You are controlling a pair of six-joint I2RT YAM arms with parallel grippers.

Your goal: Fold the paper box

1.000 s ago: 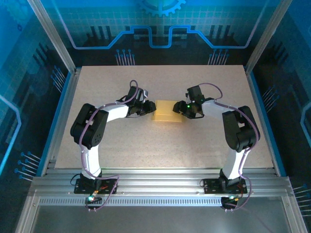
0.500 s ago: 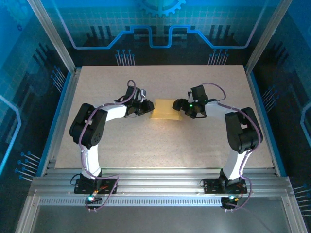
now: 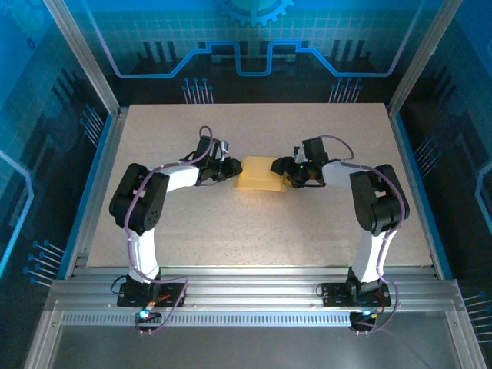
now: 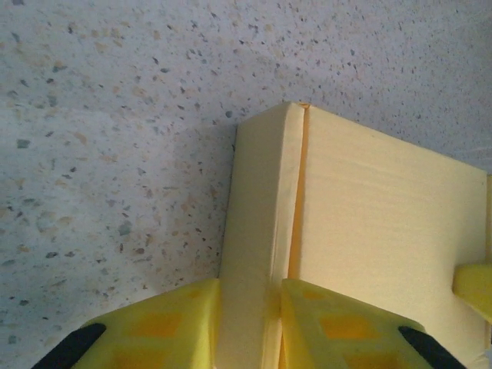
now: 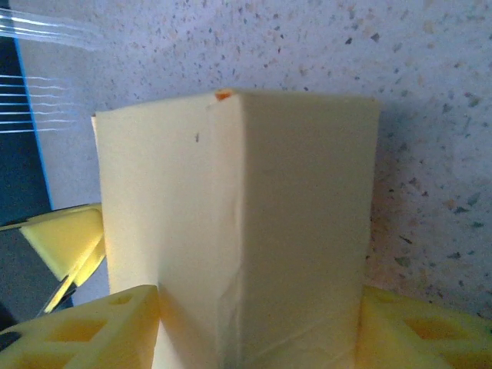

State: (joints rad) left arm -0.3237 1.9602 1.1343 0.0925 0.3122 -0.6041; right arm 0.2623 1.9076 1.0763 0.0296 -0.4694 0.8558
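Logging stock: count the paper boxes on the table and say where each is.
1. The paper box lies mid-table, its left end pinched by the left hand, its right end held by the right hand.

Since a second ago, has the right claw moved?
Yes. The right claw has slid slightly left, away from the table's right edge, toward the paper box.

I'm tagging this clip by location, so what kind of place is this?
Most likely a robotics lab or demo cell, not a home: a speckled table edged by an aluminium rail frame, blue circuit-pattern panels walling it in, and a paper box mid-table as the workpiece.
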